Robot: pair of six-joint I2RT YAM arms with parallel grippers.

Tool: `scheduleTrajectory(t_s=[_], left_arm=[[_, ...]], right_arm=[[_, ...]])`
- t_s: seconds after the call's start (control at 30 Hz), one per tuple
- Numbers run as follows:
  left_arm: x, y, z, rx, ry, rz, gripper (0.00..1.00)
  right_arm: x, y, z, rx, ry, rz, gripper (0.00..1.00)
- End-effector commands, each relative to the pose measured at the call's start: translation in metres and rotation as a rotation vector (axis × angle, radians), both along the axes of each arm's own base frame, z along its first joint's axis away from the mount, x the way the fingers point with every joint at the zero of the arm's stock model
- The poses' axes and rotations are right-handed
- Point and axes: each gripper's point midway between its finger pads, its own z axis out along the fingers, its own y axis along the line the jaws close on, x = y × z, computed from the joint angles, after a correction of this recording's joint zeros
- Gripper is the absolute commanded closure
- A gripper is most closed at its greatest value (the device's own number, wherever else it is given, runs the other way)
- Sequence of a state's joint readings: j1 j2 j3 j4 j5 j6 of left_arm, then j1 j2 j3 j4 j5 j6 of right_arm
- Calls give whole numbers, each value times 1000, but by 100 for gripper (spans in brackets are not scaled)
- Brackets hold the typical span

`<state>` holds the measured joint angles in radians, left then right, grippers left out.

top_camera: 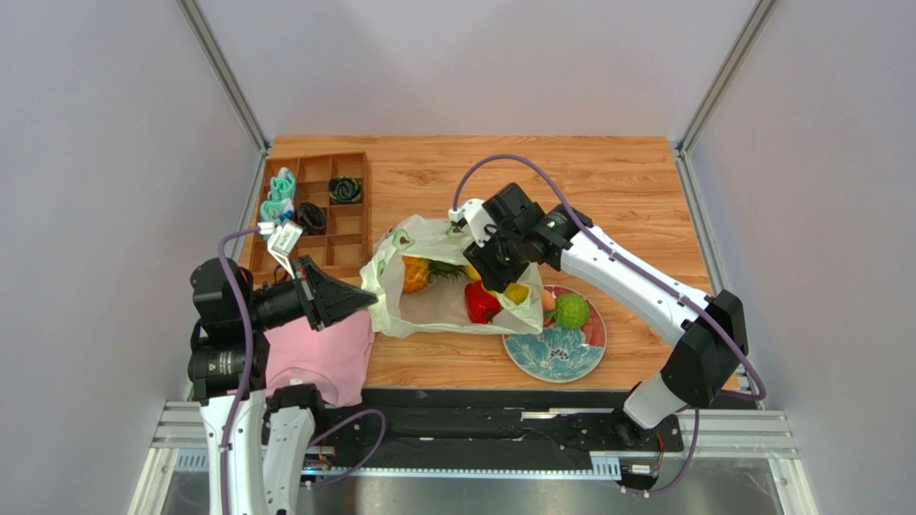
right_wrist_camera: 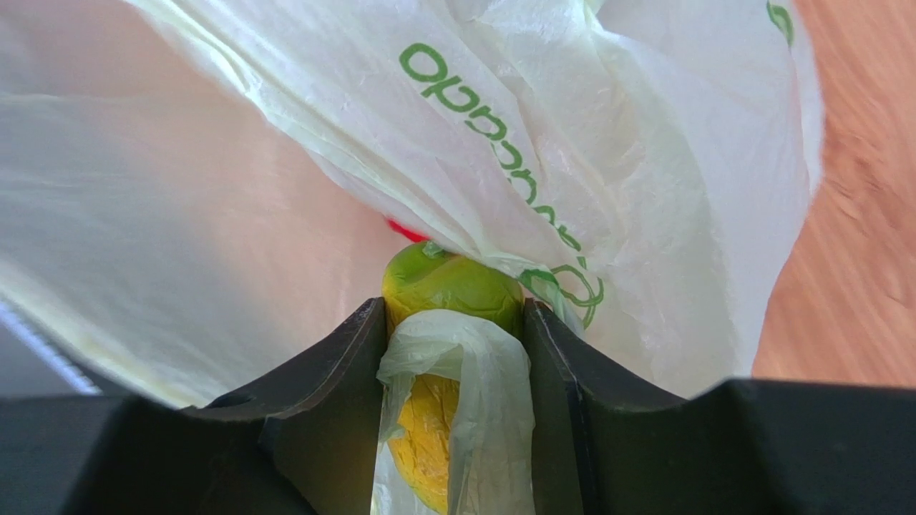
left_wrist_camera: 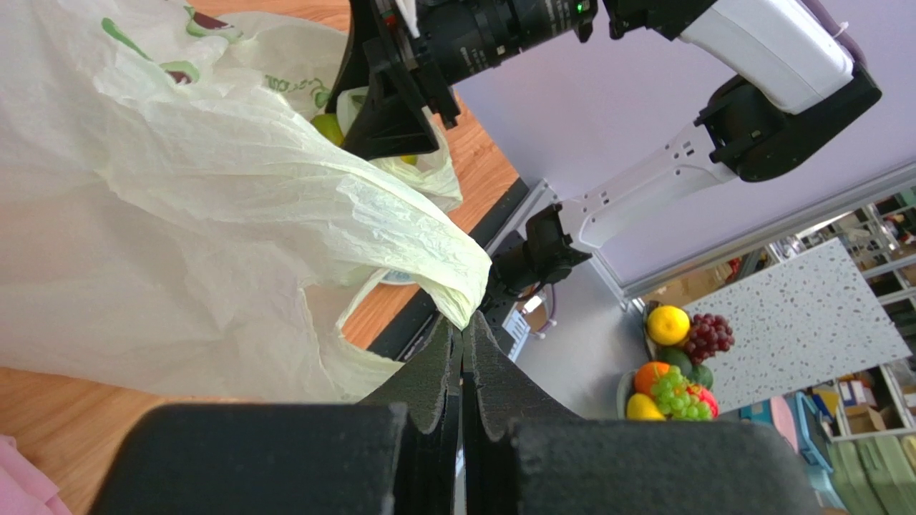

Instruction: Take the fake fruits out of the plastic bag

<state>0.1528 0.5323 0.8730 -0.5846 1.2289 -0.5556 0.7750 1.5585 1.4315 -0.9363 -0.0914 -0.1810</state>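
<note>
roughly halfway, by the look of it. two fruits lie on the plate [top_camera: 559, 356], which sits just right of the bag [top_camera: 430, 317]. they are the green ball [top_camera: 572, 311] and, touching it, what looks like the peach [top_camera: 548, 302] (small and half hidden by the bag's edge, so i would not swear to it). the pineapple [top_camera: 419, 274] and the pepper [top_camera: 481, 304] lie inside the bag, which sprawls crumpled in the middle of the table.

the left gripper [left_wrist_camera: 462, 333] has its jaws pressed together on a fold of film at the bag's left edge, holding that side up. the right gripper [right_wrist_camera: 452, 311] reaches down into the bag with its fingers [right_wrist_camera: 333, 408] part-way closed around the mango [right_wrist_camera: 446, 284], one on each side. a strip of bag film is caught in the same grip, draped over the front of the fruit. more film hangs over the mango from above, with a sliver of red showing behind it, probably the pepper.

so the mango is gripped but not out: it sits within the bag's folds. three fruits are left to bring out, counting this one. i judge that the trapped film may drag the bag along when the mango is lifted, while the left gripper's hold keeps its left edge up.
</note>
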Motion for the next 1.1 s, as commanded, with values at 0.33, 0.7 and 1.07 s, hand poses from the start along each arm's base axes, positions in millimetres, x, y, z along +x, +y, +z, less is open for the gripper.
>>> scheduleTrajectory(t_s=[0.33,0.7,1.07], left_arm=[[41,7,2,0,47,29,100],[66,15,-10,12,107,95,100],[52,45,-107,101,396,388,100]], right_arm=[[-48,125,168,713,264,313,63],[-51,105,88,554,343,277,63],[-71,144,-26,276,385,204,54]])
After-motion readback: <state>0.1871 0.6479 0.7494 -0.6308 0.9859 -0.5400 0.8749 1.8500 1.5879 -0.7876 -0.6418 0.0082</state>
